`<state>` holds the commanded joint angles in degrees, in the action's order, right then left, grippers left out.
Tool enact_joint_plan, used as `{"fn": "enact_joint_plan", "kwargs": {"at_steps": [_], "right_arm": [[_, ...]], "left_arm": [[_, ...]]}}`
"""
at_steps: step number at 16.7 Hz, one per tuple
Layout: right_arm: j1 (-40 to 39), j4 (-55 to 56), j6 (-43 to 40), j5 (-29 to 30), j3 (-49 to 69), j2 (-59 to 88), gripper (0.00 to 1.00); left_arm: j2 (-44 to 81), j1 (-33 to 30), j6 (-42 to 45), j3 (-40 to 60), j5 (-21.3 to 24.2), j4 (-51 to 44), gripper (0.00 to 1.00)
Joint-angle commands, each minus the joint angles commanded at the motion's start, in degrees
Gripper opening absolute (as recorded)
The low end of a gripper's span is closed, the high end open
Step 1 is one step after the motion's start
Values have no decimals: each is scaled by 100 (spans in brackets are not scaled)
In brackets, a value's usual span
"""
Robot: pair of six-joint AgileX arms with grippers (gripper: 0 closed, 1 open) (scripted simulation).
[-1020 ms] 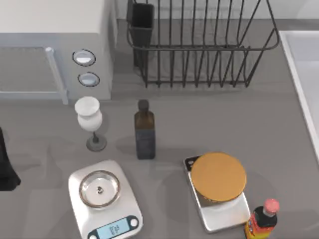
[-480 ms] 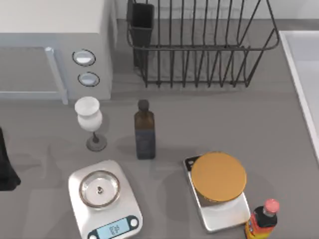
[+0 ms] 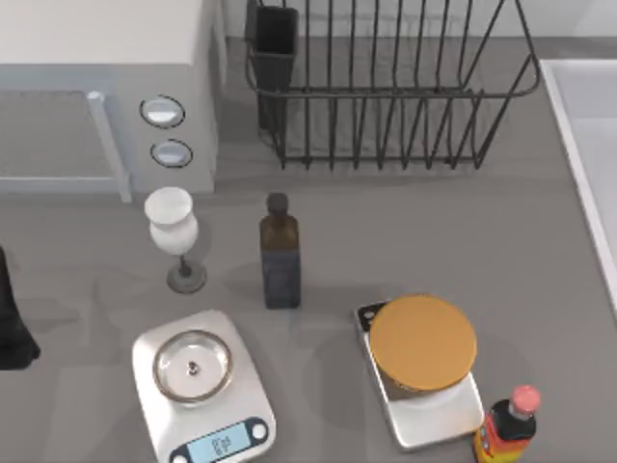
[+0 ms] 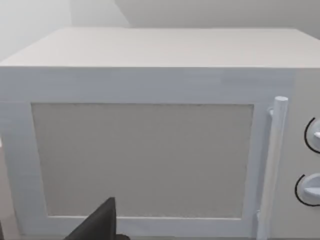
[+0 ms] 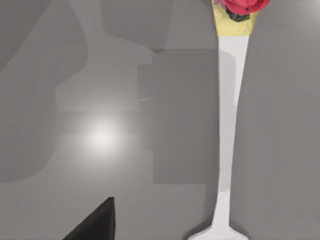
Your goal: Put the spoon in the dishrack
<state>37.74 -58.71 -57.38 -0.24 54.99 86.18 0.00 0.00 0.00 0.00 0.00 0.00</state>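
Observation:
The spoon (image 5: pixel 227 125) is white and lies flat on the grey table in the right wrist view. Its long handle ends in a yellow tip with a red rose (image 5: pixel 239 7), and the start of its bowl is at the picture's edge. A dark part of my right gripper (image 5: pixel 95 222) hangs above the table beside the spoon, apart from it. The dishrack (image 3: pixel 386 94), a dark wire basket with a black utensil cup (image 3: pixel 275 43) at its left corner, stands at the back of the table. My left gripper (image 4: pixel 100 222) faces the microwave door, and that arm (image 3: pixel 12 318) sits at the table's left edge.
A white microwave (image 3: pixel 106 87) fills the back left. In front stand a white wine glass (image 3: pixel 174 231), a dark bottle (image 3: pixel 280 256), a white scale (image 3: pixel 204 386), a second scale under an orange lid (image 3: pixel 422 342) and a red-capped sauce bottle (image 3: pixel 506 424). A pale sink (image 3: pixel 588 145) lies at the right.

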Motion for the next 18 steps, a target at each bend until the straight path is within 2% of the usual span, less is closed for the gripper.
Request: {"fn": "enact_joint_plan", "kwargs": {"at_steps": [9, 15, 18], "right_arm": [[-6, 2261, 34, -2, -1164, 1057, 100], [-7, 2469, 36, -1, -1289, 1172, 100], [-7, 2469, 36, -1, -1289, 1172, 77]], "left_arm": [[0, 0, 0, 0, 0, 0, 100], [0, 0, 0, 0, 0, 0, 100], [0, 0, 0, 0, 0, 0, 100]]}}
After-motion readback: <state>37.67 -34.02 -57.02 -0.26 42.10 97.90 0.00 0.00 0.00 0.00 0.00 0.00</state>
